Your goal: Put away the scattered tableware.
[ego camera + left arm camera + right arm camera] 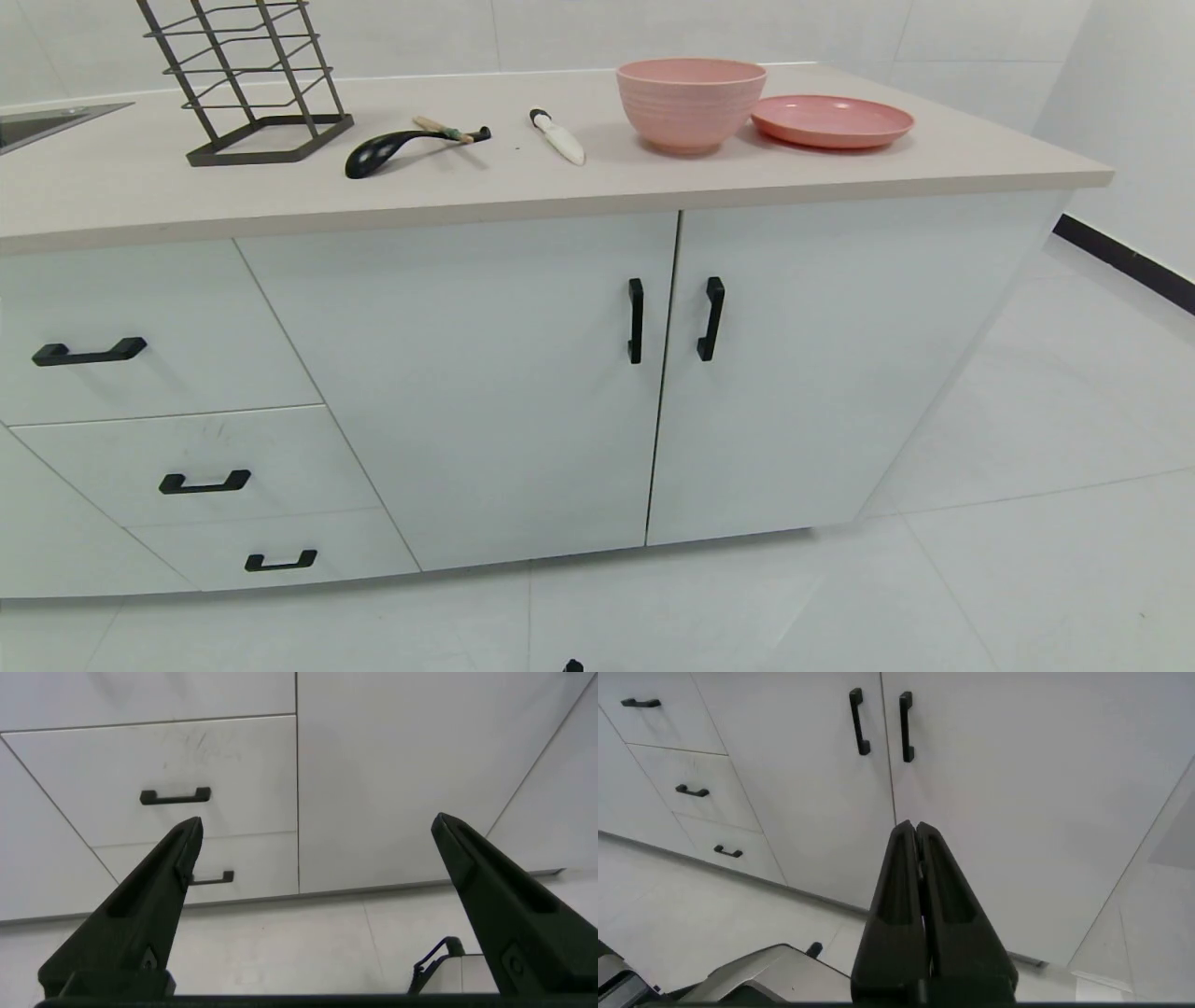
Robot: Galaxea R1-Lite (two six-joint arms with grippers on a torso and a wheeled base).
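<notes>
Tableware (560,138) sits well apart from both grippers. The left gripper (318,821) has its fingers spread wide and the right gripper (916,829) has its pressed together, both low before white drawers (168,765) and cabinet doors (971,784) over pale floor tiles (280,943). Up on the beige countertop (840,173), a pink bowl (691,103) stands just beside a pink plate (831,121). To their left lie a white-handled utensil (565,142), a black spoon (383,151) with chopsticks (443,129) at its handle, then a wire rack (252,84) and a sink corner (47,121).

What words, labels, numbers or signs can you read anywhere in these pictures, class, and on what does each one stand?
There are none to read. The pink bowl, pink plate, black spoon, white utensil, wire rack, countertop, cupboard doors and drawers all look plain, with no print, label, number or sign showing.
</notes>
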